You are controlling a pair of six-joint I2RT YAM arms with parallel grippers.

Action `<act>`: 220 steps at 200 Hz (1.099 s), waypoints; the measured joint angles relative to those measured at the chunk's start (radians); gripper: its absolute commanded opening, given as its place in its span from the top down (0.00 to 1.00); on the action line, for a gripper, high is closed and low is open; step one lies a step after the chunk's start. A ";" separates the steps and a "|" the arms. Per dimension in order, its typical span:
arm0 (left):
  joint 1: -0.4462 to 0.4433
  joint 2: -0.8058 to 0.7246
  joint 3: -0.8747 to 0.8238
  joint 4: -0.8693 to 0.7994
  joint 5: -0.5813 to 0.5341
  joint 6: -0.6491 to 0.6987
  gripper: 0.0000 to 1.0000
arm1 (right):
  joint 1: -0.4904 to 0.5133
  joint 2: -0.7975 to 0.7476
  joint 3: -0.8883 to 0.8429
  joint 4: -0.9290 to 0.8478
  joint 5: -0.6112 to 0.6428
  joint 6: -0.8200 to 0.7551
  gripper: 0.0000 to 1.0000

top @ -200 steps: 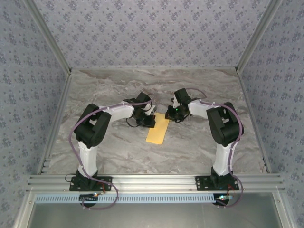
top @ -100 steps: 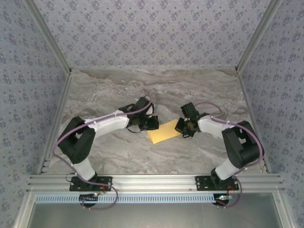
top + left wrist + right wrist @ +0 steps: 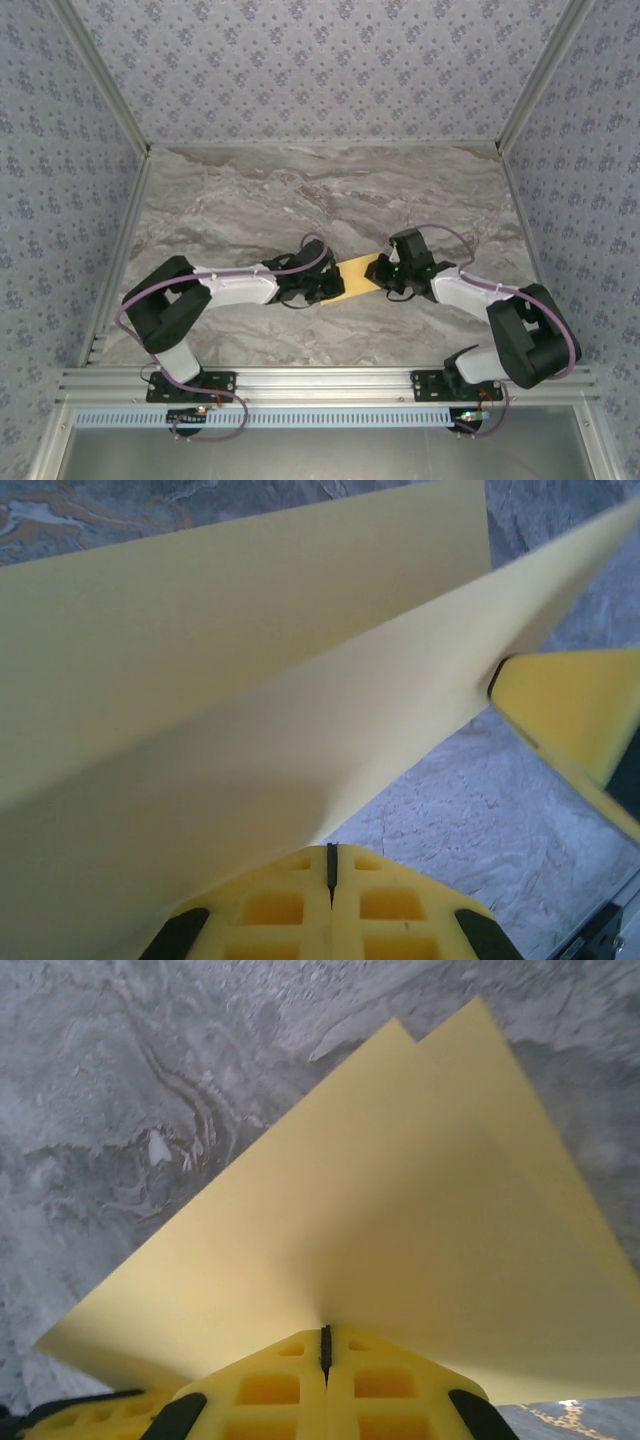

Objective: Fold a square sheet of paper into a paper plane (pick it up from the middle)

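Pinching thin, creased yellow paper

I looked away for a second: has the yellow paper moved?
Yes. The folded yellow paper has swung round: it pointed at the table's near rail, and now lies almost along it, slightly farther right.

Room aplenty on far table; mid-front blocked, L arm & R arm bridging w/ sheet between.

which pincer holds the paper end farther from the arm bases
The right pincer: it is shut on the yellow paper's farther end, while the left pincer grips its nearer end.
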 measured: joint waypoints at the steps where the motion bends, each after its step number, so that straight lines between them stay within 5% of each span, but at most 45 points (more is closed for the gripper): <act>1: 0.000 0.000 -0.001 0.002 -0.001 -0.002 1.00 | 0.000 0.000 -0.002 0.002 -0.001 0.000 1.00; 220: -0.039 0.073 -0.044 0.145 -0.018 -0.099 1.00 | 0.059 0.128 -0.068 0.193 -0.086 0.021 1.00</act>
